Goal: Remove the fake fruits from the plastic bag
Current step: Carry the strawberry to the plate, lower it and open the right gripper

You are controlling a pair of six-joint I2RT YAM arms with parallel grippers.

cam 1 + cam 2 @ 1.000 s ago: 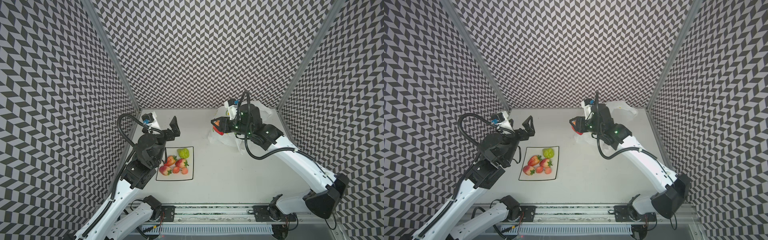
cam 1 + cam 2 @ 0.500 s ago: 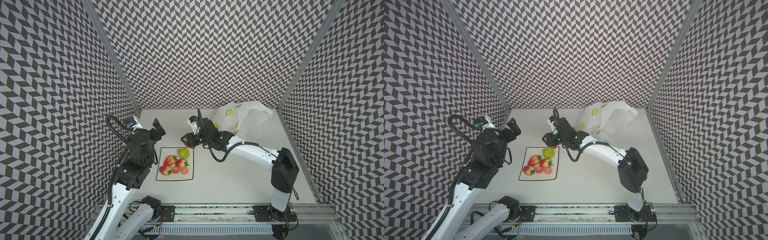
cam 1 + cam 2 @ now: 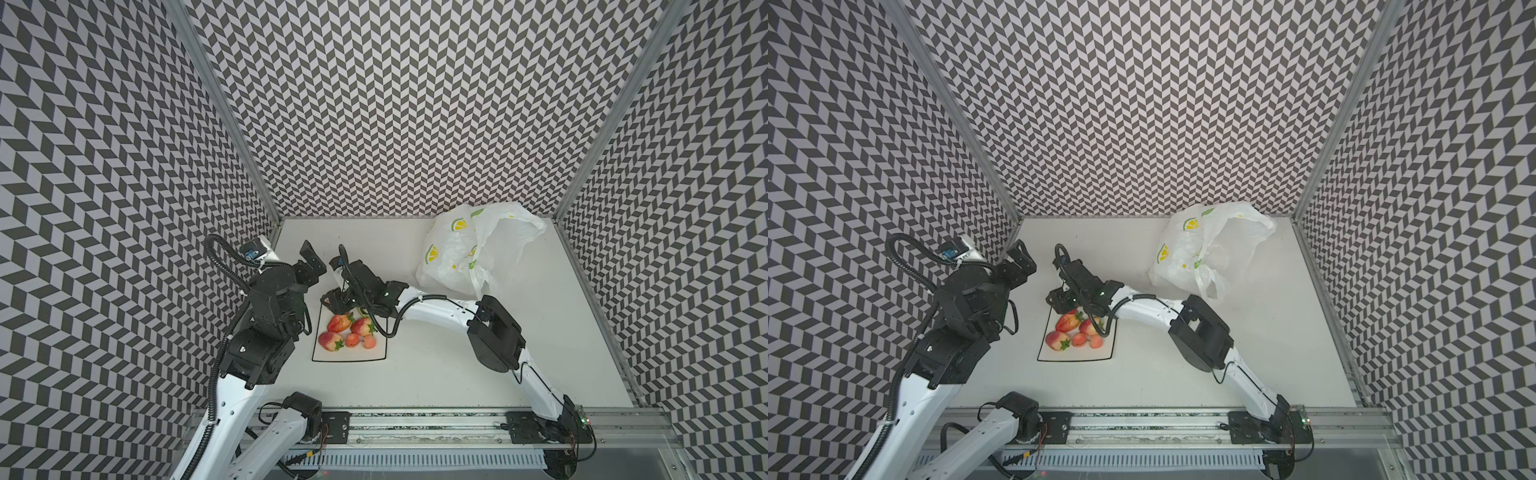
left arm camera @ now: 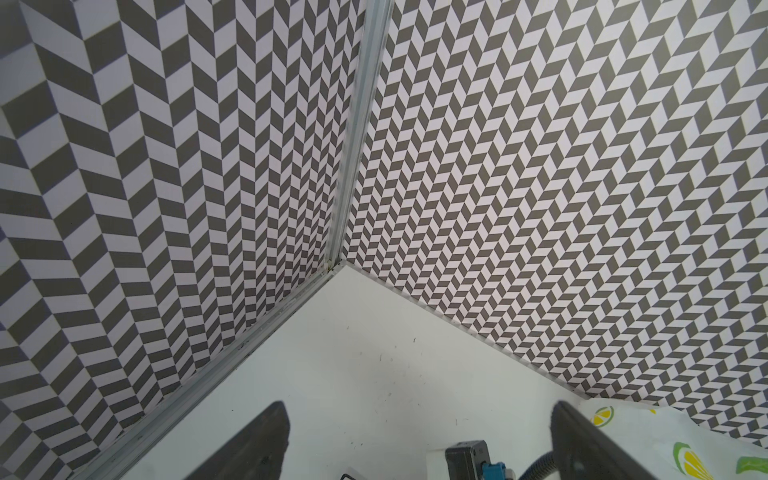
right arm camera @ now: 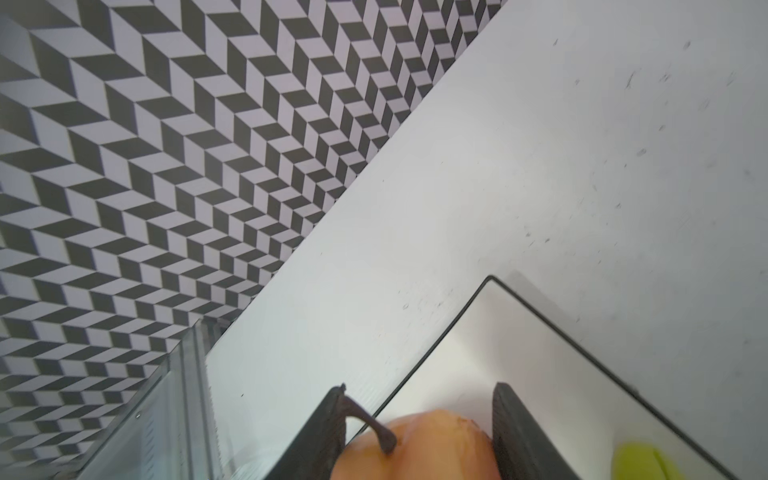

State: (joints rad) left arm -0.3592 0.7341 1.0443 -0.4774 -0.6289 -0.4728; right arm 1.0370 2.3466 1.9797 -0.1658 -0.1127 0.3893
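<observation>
Grips a small orange-pink stemmed ball (image 5: 428,451) in the right pincer (image 5: 419,409), clenched on both flanks of the fruit, with the brown stem curling out toward one finger. Hangs low over the far left corner of the square black-rimmed plate (image 3: 349,360), with the right arm stretched across the middle of the bench (image 3: 436,374) in both top views. Puts the drop point straight below the pincer: by the look of it, calls only for a short descent and a release, no sideways travel. No long axis to reckon with on so round a fruit; likely to roll if let go from height, with the rim just beside it. Already counts three red strawberries (image 3: 340,322) and two more orange-pink balls (image 3: 352,340) on the plate's middle and near part, plus a lumpy light-green fruit (image 5: 636,461) glimpsed just beside the held ball in the right wrist view and hidden under the arm from above. Holds the left pincer (image 4: 417,409) released, wide and empty, above the bench just beyond the plate's far left corner, aimed at the far left corner of the chevron-patterned walls (image 4: 166,166). Shows the crinkly white lemon-printed plastic bag (image 3: 457,257) slumped well apart at the far right, nearer the right arm's base than the left. Cannot tell whether any fruit remains inside.
</observation>
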